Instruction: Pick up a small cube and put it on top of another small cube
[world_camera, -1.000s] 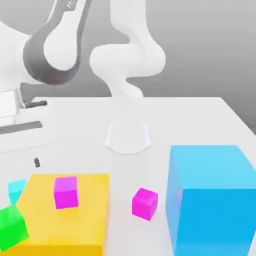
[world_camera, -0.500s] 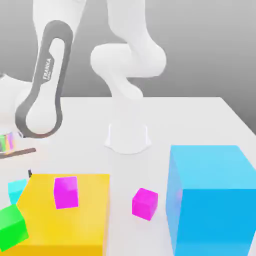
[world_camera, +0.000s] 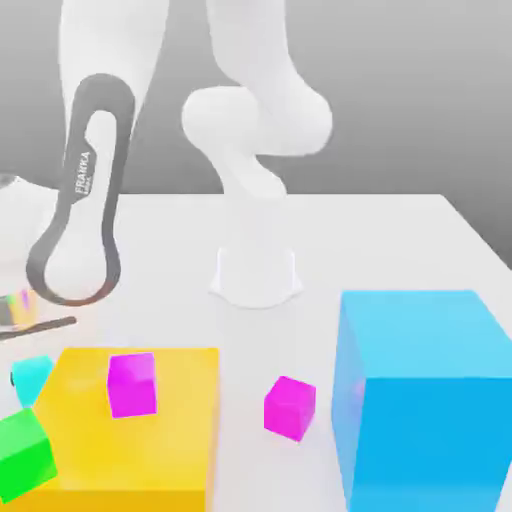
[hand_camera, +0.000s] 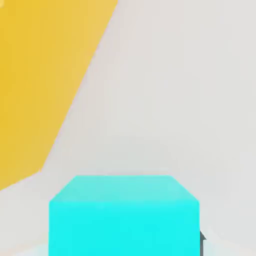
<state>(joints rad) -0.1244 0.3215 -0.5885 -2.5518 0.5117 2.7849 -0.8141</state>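
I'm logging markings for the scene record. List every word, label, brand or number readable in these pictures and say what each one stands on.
"FRANKA": white lettering running lengthwise along the dark grey panel of the robot arm link, at the exterior view's left.
A second, smaller line of lettering beside it on the same panel: too small to read.
No text on the large yellow block, large blue block, magenta cubes, green cube or small cyan cube.

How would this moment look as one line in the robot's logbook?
phase: grasp | tool: shut on small cyan cube | cube: beside yellow block | stacking: not yet done
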